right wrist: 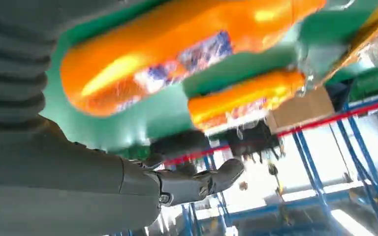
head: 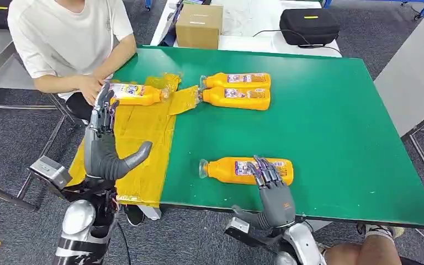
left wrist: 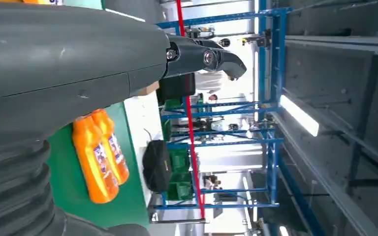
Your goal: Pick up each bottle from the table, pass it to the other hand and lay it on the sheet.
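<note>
On the green table (head: pixel 331 138) four orange bottles all lie on their sides, each with its long axis running across the table and, for three of them, the clear cap end pointing toward the yellow sheet (head: pixel 138 149) on the robot's left.

The nearest bottle (head: pixel 237 170) lies close to the front edge, well clear of the sheet, cap toward it, base toward the robot's right. The right hand (head: pixel 273 187) is over the base half of this bottle, palm down, fingers (head: pixel 265 170) spread and resting across the label. Whether they actually press on the bottle or merely lie above it, I cannot tell from the head view; the right wrist view shows the bottle (right wrist: pixel 177 59) large and close under the palm, with the thumb (right wrist: pixel 211 179) out to the side and not wrapped round it. So that hand is apart, gripping nothing.

Farther back, two bottles lie side by side and touching along their length: the rear one (head: pixel 237 80) and the front one (head: pixel 237 97). Their caps just reach the crumpled corner of the sheet. The left wrist view shows this pair (left wrist: pixel 101 155) parallel on the green.

The fourth bottle (head: pixel 135 94) lies on the far end of the sheet, cap toward the pair.

The left hand (head: pixel 107 149) is raised above the sheet, fingers upright and apart, thumb jutting sideways, holding nothing. A seated person's hand (head: pixel 91 85) rests at the table's corner, just beside the fourth bottle's base.
</note>
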Tool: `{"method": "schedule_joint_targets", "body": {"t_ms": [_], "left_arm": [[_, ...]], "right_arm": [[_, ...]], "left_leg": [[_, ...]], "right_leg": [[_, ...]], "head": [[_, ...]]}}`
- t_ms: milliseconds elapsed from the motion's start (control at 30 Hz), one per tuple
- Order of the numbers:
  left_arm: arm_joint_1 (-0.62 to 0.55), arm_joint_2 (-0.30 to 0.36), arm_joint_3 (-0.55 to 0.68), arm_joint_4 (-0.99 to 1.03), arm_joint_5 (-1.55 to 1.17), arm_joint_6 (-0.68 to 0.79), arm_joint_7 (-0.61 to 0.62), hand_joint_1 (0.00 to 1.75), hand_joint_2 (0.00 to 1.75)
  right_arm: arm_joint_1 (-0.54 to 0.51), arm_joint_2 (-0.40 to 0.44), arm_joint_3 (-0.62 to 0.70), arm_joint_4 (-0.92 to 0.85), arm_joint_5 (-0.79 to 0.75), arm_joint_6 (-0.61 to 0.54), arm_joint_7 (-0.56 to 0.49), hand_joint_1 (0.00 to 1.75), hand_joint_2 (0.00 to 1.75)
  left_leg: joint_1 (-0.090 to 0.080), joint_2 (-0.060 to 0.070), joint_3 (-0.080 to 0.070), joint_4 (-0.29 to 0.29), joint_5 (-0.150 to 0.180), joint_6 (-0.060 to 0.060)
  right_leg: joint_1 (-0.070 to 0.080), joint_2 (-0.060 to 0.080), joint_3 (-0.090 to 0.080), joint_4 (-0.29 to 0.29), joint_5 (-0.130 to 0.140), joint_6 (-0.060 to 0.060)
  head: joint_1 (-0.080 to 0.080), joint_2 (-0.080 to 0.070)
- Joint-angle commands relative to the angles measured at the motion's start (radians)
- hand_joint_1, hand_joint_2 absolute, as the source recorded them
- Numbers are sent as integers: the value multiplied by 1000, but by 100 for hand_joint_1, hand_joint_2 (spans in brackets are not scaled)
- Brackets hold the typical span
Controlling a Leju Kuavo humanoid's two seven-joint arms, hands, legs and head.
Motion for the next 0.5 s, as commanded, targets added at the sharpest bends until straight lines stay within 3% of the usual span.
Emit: {"method": "schedule_joint_targets", "body": {"t_ms": [33,167,233,500], "left_arm": [[29,14,12,19,6,-2,0,0,175],[29,12,6,44,25,-22,14,0,175],[31,13,0,52,23,-30,22,0,175],[20,9,-10,73,24,-47,32,0,175]], "right_arm": [[-68,-64,-46,-47,-13,58,-6,0,175],[-105,-57,-27,-4,-36,91,1,0,175],[-136,-50,-37,44,-134,198,9,0,175],[-260,-52,-25,263,-112,260,60,0,175]], "left_leg": [[0,1,3,0,-2,-1],[0,2,3,0,-1,-1],[0,2,4,-1,-2,-1],[0,2,3,-1,-1,-1]], "right_leg": [[0,1,3,0,-1,-1],[0,1,2,0,-1,-1],[0,2,4,0,-1,-1],[0,2,3,-1,0,-1]], "head": [[0,0],[1,0],[1,0],[1,0]]}}
